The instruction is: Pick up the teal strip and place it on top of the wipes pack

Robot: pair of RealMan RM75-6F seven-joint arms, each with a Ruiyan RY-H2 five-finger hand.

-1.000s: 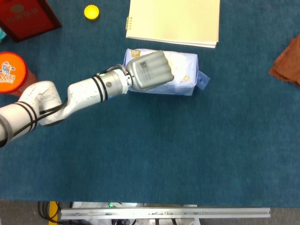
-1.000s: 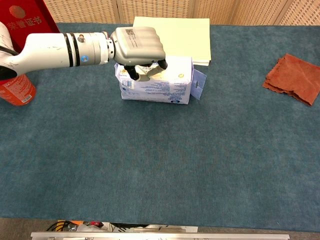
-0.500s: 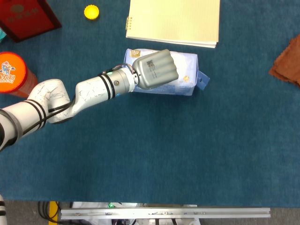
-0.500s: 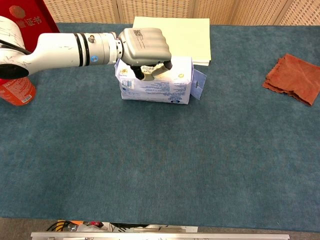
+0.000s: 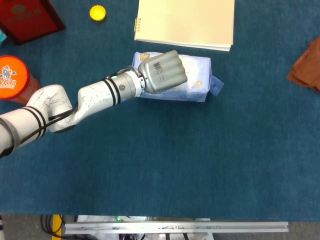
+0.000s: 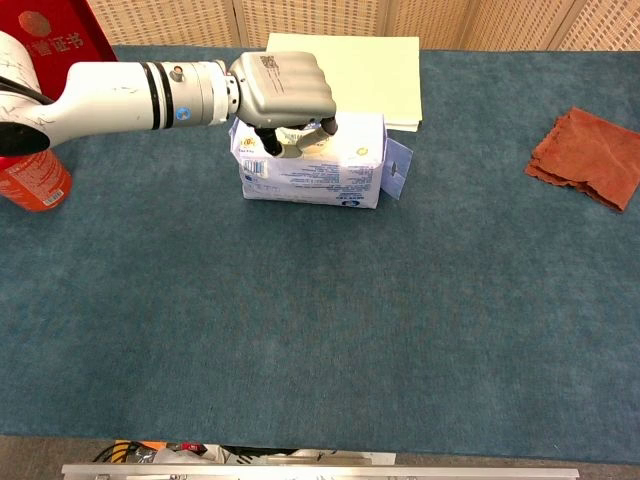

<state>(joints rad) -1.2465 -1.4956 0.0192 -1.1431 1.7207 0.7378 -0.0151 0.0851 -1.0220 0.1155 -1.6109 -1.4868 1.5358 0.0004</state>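
Note:
The wipes pack, pale blue and white, lies at the middle back of the blue table. My left hand hovers over the pack's left half, palm down and fingers curled, with the fingertips just above the pack's top. In the chest view a small pale piece shows pinched under the fingers, and I take it for the teal strip. The hand hides most of the strip, and the head view hides all of it. My right hand is in neither view.
A cream notebook lies just behind the pack. At the far left are an orange can, a red box and a yellow cap. A brown cloth lies at the right edge. A blue tab sticks out of the pack's right end.
My left hand slid a little right over the pack, then came back slightly left. Its fingers stayed curled. The pack did not move.

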